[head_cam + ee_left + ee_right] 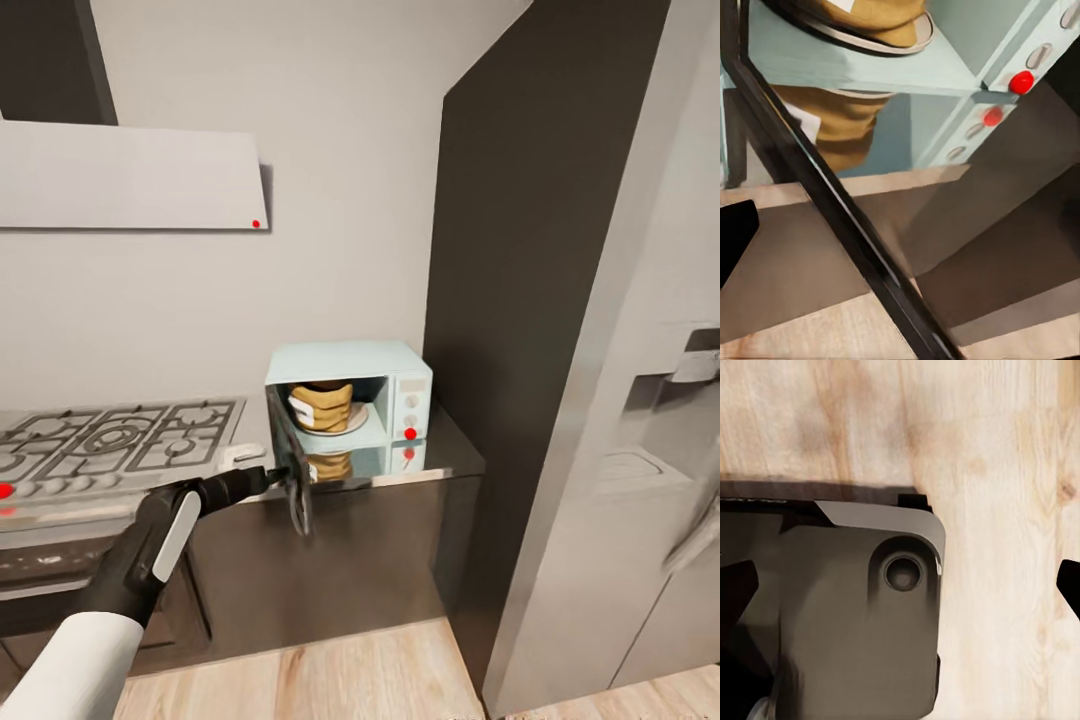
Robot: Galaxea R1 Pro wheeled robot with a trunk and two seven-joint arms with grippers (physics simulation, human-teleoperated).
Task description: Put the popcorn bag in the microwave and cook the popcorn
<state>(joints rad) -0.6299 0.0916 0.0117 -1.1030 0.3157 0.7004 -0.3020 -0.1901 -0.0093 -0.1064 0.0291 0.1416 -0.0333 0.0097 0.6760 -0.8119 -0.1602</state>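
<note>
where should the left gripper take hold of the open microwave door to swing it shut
Grip or push the free outer edge of the microwave door, farthest from the hinge at the box's left front corner. The door stands swung out toward the room, edge-on to the head camera, so come from its outer face on the hob side, where the left gripper already sits, and sweep toward the popcorn bag inside.

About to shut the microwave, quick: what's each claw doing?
Left claw: at the open microwave door; open or closed cannot be told.
Right claw: open, holding nothing, over the wooden floor.

Pale wall (340, 150), white hood (130, 175), tall steel fridge (620, 420), light wooden floor (330, 680).
</note>
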